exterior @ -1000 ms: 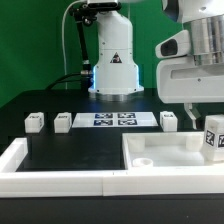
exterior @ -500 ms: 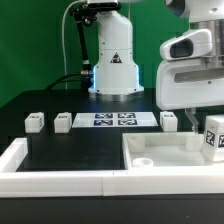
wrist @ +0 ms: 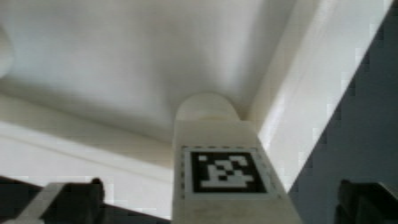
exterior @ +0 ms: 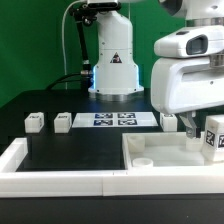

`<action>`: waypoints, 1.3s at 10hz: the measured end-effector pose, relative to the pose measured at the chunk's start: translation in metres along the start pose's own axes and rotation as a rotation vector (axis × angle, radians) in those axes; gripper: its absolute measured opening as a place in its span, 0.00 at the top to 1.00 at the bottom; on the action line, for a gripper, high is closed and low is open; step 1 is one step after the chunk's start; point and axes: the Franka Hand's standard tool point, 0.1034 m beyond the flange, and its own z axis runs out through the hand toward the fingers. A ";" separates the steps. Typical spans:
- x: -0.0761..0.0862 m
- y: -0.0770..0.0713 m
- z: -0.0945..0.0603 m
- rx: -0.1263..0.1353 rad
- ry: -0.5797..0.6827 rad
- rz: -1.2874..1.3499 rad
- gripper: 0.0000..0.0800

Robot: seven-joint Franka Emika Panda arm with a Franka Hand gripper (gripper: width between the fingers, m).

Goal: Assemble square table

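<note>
Presently, the two-finger gripper (wrist: 217,205) hangs over the large white plastic square slab with raised rim (exterior: 160,152), at the exterior view's lower right. Its fingers (wrist: 71,202) are spread, one on each side of an upright white tagged block leg (wrist: 222,150), with a gap showing on both sides. That leg stands inside the slab, near a rim corner. Three loose white tagged legs (exterior: 35,122) sit across mid-frame, flanking the marker board (exterior: 112,119).

Marker board (exterior: 114,120) on black table (exterior: 70,150), white border rail (exterior: 60,182), perhaps green curtain (exterior: 30,40)
</note>
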 end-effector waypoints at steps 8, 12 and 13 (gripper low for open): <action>0.000 0.002 0.000 0.001 0.000 0.030 0.64; -0.001 0.001 0.001 0.012 0.016 0.377 0.64; -0.001 0.000 0.001 0.010 0.025 0.498 0.64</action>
